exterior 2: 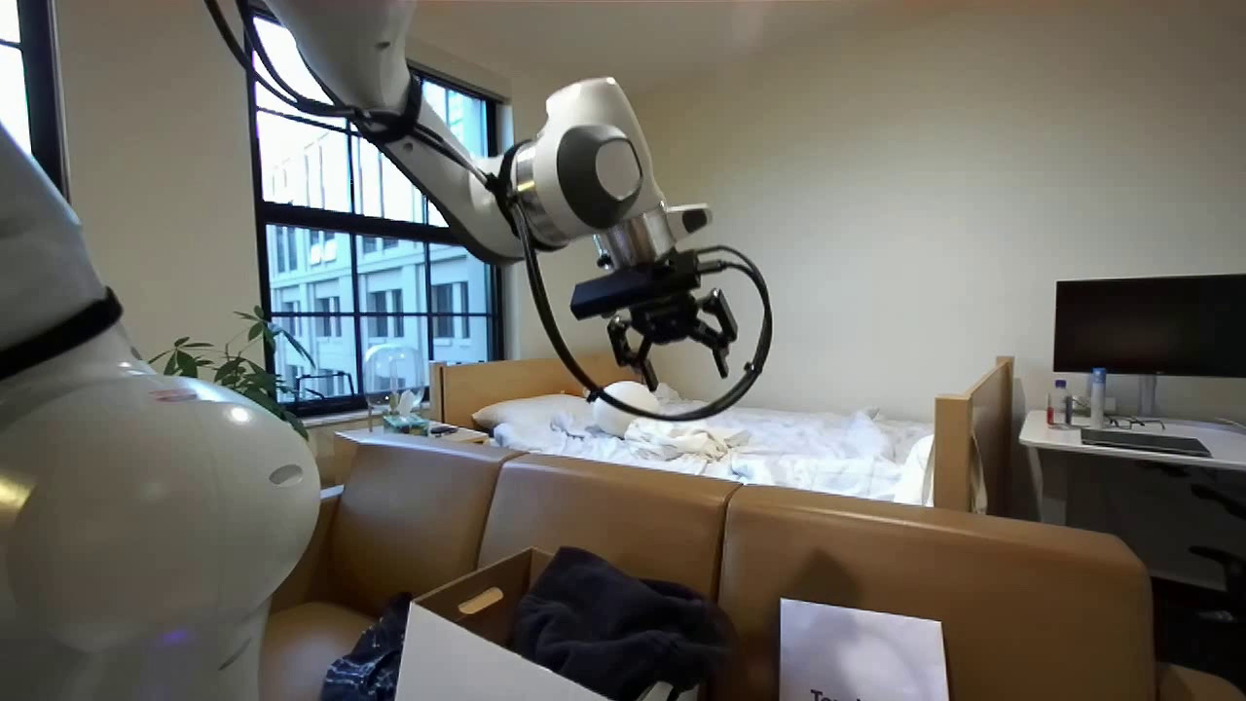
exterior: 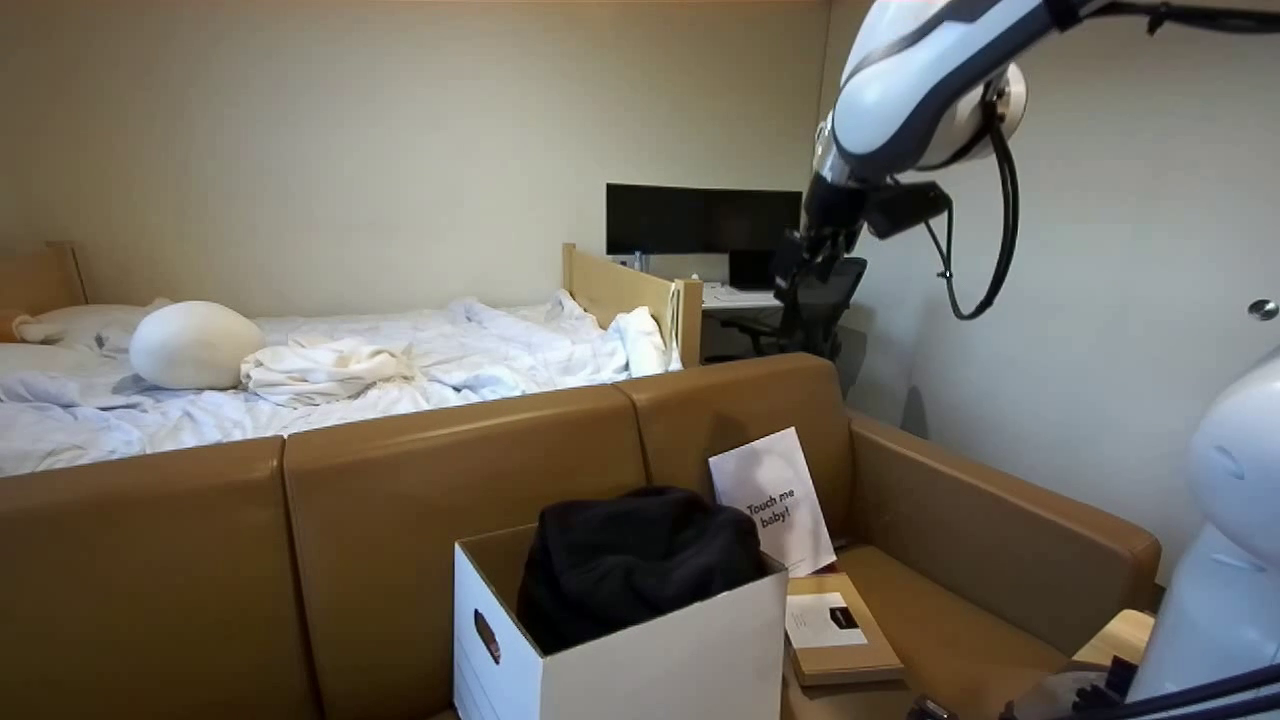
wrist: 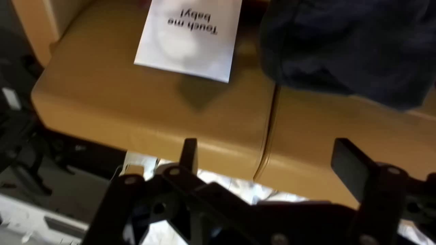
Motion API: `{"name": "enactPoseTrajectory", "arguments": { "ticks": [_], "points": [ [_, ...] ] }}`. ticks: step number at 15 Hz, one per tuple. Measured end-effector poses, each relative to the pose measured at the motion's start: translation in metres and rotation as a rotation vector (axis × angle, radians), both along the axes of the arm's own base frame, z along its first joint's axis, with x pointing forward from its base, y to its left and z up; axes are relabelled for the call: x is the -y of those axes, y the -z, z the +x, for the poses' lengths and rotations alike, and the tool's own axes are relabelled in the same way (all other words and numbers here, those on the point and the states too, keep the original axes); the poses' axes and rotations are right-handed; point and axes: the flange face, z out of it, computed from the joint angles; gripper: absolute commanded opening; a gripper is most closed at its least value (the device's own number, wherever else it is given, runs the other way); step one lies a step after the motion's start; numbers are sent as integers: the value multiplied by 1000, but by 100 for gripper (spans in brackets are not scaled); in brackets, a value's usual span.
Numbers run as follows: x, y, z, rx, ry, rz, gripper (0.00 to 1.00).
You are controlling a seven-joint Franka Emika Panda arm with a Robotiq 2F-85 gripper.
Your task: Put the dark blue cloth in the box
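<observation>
Going left to right in an exterior view, a white-sided cardboard box [exterior: 660, 665] with brown inner faces and a handle slot stands before the back of a tan leather sofa [exterior: 465, 475], its base cut off from sight. In it sits a large, soft, very dark navy cloth bundle [exterior: 640, 565], heaped above the rim; how deep it reaches is hidden. The task looks all but done, I judge, yet the bundle could slide out towards the leaning white card [exterior: 772, 500] printed "Touch me baby!", because its bulk rises high and seems to bulge over that edge. A downward press to tuck it in could snag a fold and drag fabric out, or push a wall and shift the box; a low sweep could topple the card or nudge the flat brown package [exterior: 850, 650] beside it. High above all these hangs the black two-fingered end effector [exterior 2: 686, 373], its fingers spread wide with nothing between them. The cloth bundle lies well below it, not touching; in the wrist view it shows at upper right, beyond the fingertips.
</observation>
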Motion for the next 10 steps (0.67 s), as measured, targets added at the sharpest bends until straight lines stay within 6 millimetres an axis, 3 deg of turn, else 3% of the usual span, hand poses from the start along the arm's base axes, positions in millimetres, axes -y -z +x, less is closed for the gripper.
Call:
{"name": "enactPoseTrajectory", "arguments": {
  "ticks": [3,5,7,10],
  "points": [
    [3,90,-9,-191,-40,61,100],
    [4,129,-12,-240,-26,86,100],
    [6,142,-10,-253,-20,88,100],
    [6,141,-9,-250,-20,88,100]
  ]
}}
